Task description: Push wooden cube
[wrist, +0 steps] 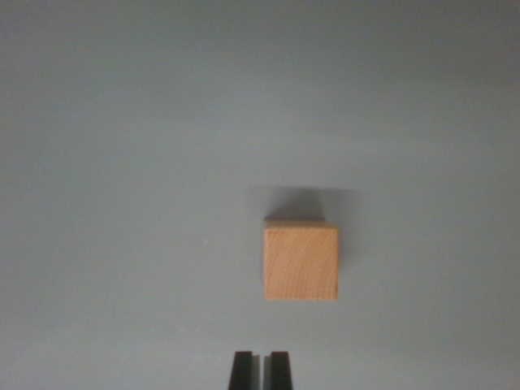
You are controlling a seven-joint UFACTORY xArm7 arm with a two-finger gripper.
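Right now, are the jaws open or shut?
Shut, or nearly: the gripper shows two dark fingertips with only a thin slit between, holding nothing, below the wooden cube.

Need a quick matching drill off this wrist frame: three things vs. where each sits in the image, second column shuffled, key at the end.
Things:
1. wooden cube
2. gripper
3. cube's shadow

Places:
A. bottom edge, near centre
B. right of centre, resting on the grey surface
C. dark smear just above the cube

Pairs: 1-B, 2-A, 3-C
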